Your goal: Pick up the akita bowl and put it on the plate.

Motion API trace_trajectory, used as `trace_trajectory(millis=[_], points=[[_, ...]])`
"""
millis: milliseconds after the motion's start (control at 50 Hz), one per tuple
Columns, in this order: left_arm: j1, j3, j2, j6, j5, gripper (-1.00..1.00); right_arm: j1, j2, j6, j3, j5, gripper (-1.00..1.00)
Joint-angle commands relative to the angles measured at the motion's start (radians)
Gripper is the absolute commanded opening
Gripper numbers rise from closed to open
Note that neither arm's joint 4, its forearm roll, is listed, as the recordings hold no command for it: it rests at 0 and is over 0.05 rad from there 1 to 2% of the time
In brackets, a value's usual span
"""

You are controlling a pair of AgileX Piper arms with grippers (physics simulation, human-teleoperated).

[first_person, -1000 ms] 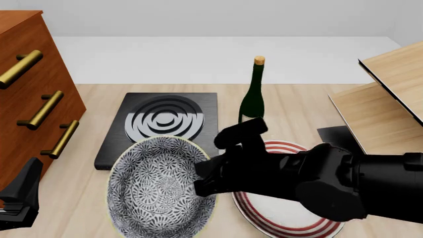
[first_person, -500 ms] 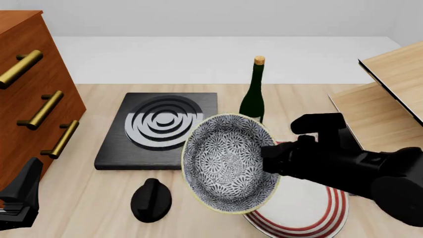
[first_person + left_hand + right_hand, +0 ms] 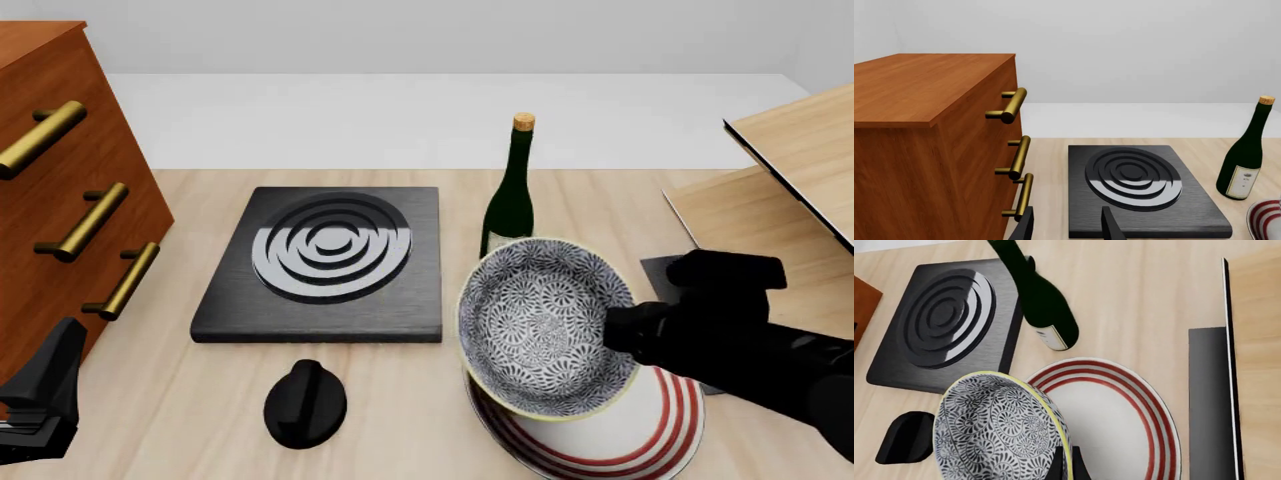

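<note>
Fingers (image 3: 1066,460) pinch empty akita bowl (image 3: 545,325) above plate (image 3: 654,430).

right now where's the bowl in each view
Front: the bowl is right of centre, tilted, over the plate, held by the right gripper.
Right wrist: bowl low in the picture, over the plate.
Left wrist: not in view.
Shared landmark: the bottle.

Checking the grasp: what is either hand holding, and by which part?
The right hand grips the akita bowl by its rim; the left hand holds nothing.
</note>
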Motion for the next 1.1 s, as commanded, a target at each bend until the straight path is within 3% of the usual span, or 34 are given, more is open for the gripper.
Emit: trace_trajectory(millis=[20,240,440,860,880,1100], points=[[0.000,0.000,0.000,0.000,0.000,1.00,-0.070,0.033,-0.002,0.056,-0.075,-1.00],[0.000,0.000,0.000,0.000,0.000,1.00,-0.130,0.120,-0.013,0.111,-0.189,-1.00],[0.000,0.000,0.000,0.000,0.000,1.00,-0.133,0.161,-0.012,0.162,-0.248,-1.00],[0.000,0.000,0.000,0.000,0.000,1.00,-0.152,0.162,-0.008,0.181,-0.274,-1.00],[0.000,0.000,0.000,0.000,0.000,1.00,-0.158,0.154,-0.012,0.176,-0.264,1.00],[0.000,0.000,0.000,0.000,0.000,1.00,-0.169,0.019,-0.021,0.118,-0.117,1.00]])
